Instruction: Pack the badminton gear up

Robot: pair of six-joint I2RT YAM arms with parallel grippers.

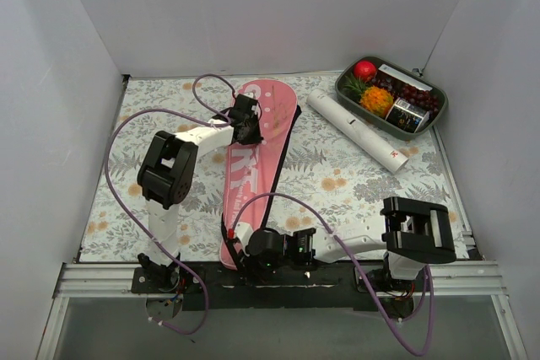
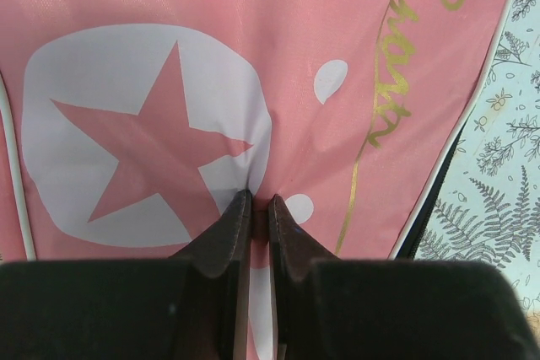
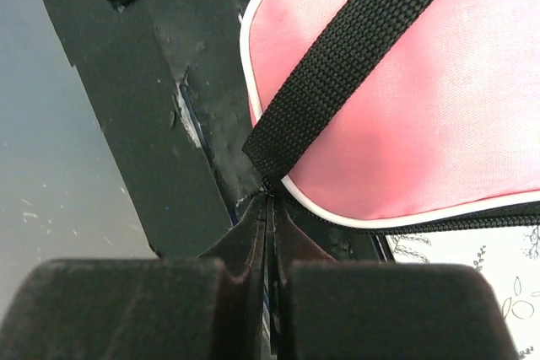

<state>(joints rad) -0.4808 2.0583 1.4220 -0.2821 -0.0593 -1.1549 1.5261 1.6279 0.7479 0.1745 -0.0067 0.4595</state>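
Observation:
The pink racket-shaped bag (image 1: 274, 115) lies lengthwise on the flowered mat, its wide end far and its narrow end at the near edge. My left gripper (image 1: 250, 134) sits on the wide end. In the left wrist view it (image 2: 260, 198) is shut on a pinched fold of the bag's pink fabric (image 2: 354, 56) beside the white star print. My right gripper (image 1: 240, 252) is at the bag's near end. In the right wrist view it (image 3: 272, 198) is shut on a small dark zipper pull where the black strap (image 3: 337, 65) meets the bag's edge (image 3: 422, 107). The long white tube (image 1: 354, 128) lies on the mat right of the bag.
A grey tray (image 1: 340, 88) of colourful fruit stands at the back right corner, just past the tube. White walls enclose the mat on three sides. The black base bar (image 3: 143, 107) runs right under the bag's near end. Purple cables loop over the mat and bag.

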